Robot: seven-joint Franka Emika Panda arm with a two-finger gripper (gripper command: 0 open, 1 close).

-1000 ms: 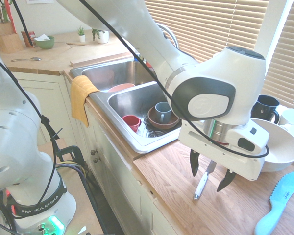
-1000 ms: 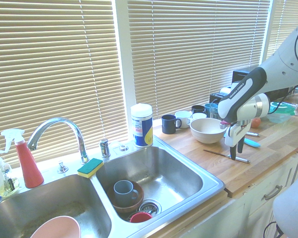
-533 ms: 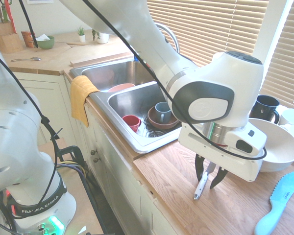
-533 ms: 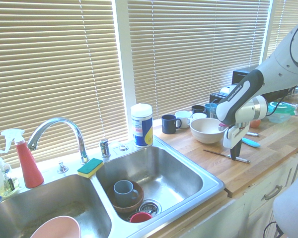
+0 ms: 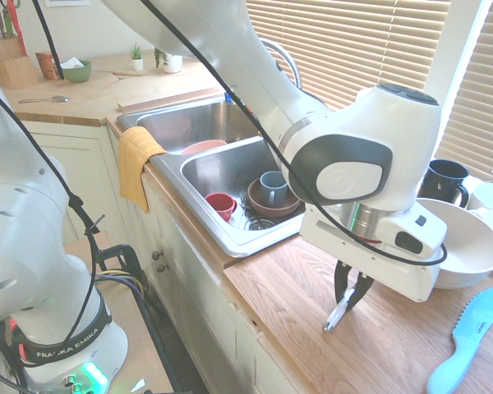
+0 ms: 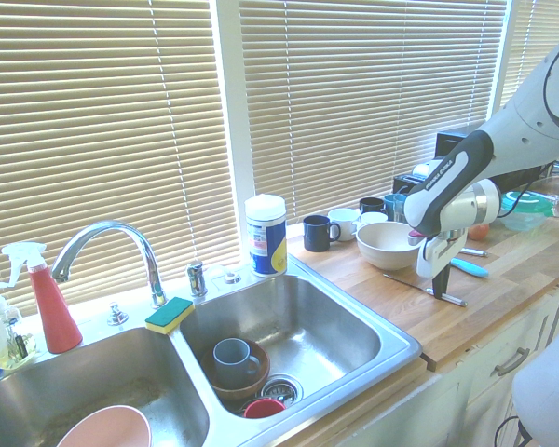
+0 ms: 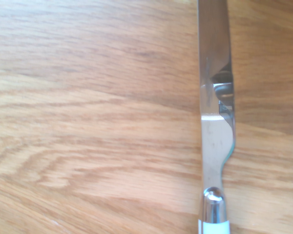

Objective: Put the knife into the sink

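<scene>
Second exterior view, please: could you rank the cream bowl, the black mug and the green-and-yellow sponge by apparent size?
1. Cream bowl.
2. and 3. Black mug and green-and-yellow sponge look alike in size; the sponge sits nearer the camera, so unranked.

Window: your blinds are lowered, daylight glowing through.
Counter: you have a wooden worktop.
Cabinets: cream doors below you.

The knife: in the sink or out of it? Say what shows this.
Out. The knife lies on the wooden counter, to one side of the sink, with the gripper closed around it.
</scene>
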